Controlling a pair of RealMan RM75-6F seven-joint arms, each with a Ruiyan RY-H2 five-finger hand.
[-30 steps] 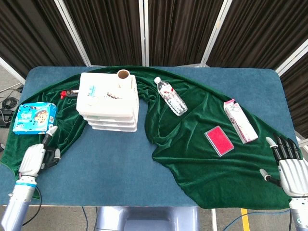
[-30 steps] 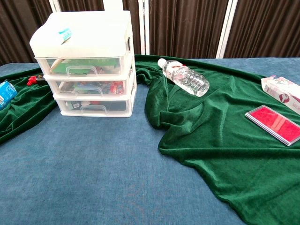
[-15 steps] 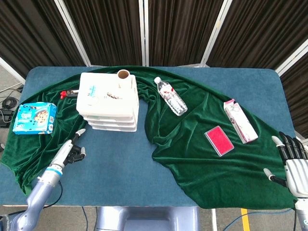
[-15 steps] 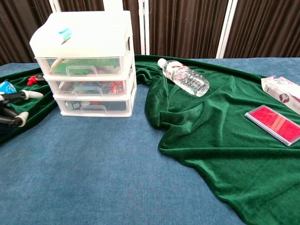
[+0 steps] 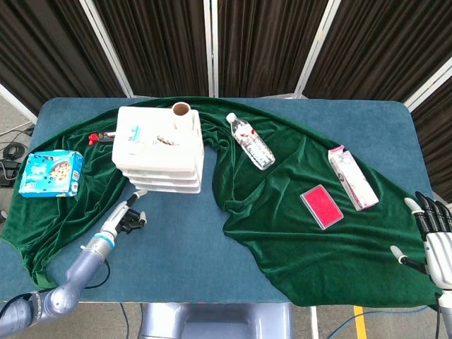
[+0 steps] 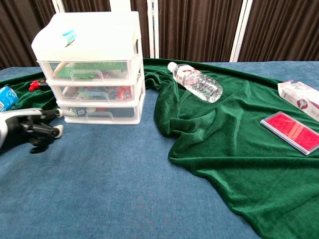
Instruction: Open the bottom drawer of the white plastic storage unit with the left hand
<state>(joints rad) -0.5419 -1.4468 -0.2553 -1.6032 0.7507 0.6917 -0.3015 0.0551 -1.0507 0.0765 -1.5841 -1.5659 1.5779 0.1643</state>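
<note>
The white plastic storage unit (image 5: 159, 150) (image 6: 92, 64) stands on the table's left half, all three drawers closed. Its bottom drawer (image 6: 98, 113) has a clear front and a handle (image 6: 97, 115). My left hand (image 5: 127, 212) (image 6: 37, 128) is low over the blue table just left of and in front of that drawer, fingers loosely apart, holding nothing, and apart from the unit. My right hand (image 5: 432, 239) hangs open above the table's right edge, near the front; the chest view does not show it.
A green velvet cloth (image 5: 282, 205) drapes over much of the table. On it lie a water bottle (image 5: 251, 141), a pink-white carton (image 5: 352, 177) and a red case (image 5: 322, 206). A blue cookie pack (image 5: 51, 173) and a small red item (image 5: 99, 137) lie left of the unit.
My left hand has travelled right and forward from the table's left edge to just beside the bottom drawer. My right hand has barely moved.
</note>
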